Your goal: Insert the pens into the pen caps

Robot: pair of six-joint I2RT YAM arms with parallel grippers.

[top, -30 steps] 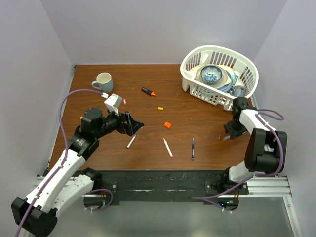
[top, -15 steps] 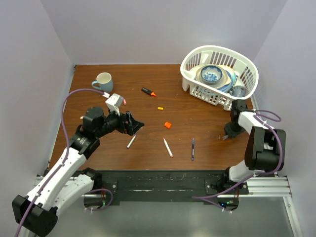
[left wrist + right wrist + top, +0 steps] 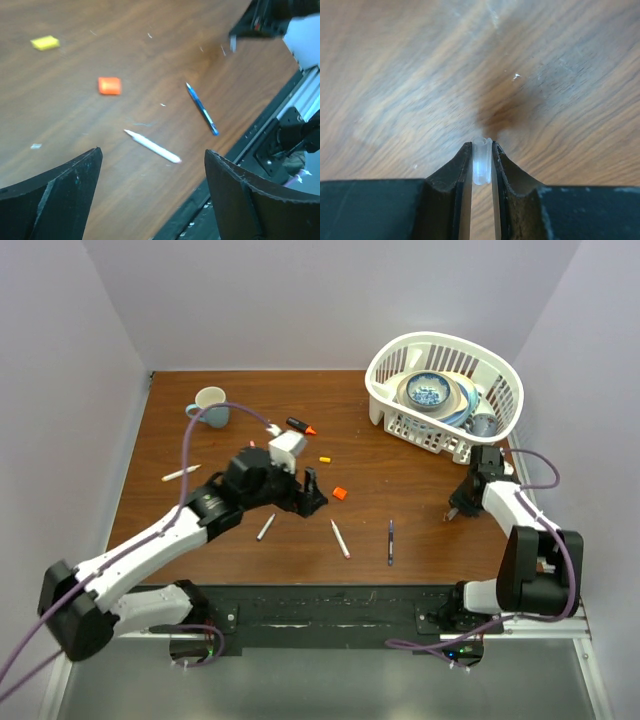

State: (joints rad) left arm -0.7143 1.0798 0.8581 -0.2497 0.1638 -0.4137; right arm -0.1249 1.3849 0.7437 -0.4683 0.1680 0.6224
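Note:
My left gripper [image 3: 312,490] hangs open over the middle of the table, nothing between its fingers [image 3: 65,195]. Below it in the left wrist view lie a white pen [image 3: 152,146], a dark blue pen [image 3: 202,108], an orange pen cap [image 3: 109,85] and a yellow pen cap [image 3: 44,42]. From above, the white pen [image 3: 341,539] and blue pen [image 3: 390,542] lie near the front. A grey pen [image 3: 265,527] lies under the left arm. At the right, my right gripper [image 3: 455,512] is shut on a pale blue translucent pen cap [image 3: 481,162] just above the wood.
A white basket [image 3: 385,365] holding dishes stands at the back right, close behind the right arm. A pale mug [image 3: 210,405] sits at the back left. Another white pen [image 3: 181,473] lies at the left, and a black marker with an orange tip [image 3: 301,426] lies behind the left gripper.
The left arm has swung right from the table's left side to the middle, its jaws narrowing slightly. The right gripper has closed on the pale blue cap and shifted a little left.

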